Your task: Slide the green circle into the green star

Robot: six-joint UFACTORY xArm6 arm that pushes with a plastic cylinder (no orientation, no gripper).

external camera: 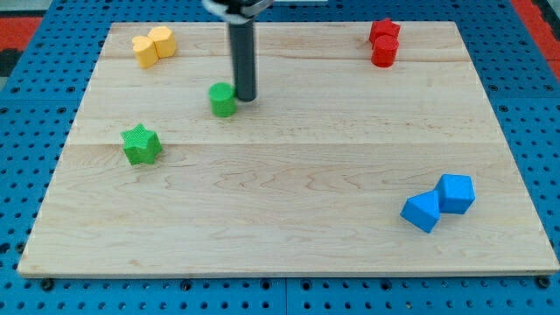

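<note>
The green circle (223,99) is a short green cylinder on the wooden board, in the upper left-middle. My tip (246,97) stands right at the circle's right side, touching it or nearly so. The green star (140,144) lies lower and further to the view's left, well apart from the circle, about a hand's width down-left of it.
Two yellow blocks (153,45) sit together at the board's top left. Two red blocks (384,41) sit together at the top right. Two blue blocks (439,202) touch each other at the lower right. The board (289,236) lies on a blue pegboard.
</note>
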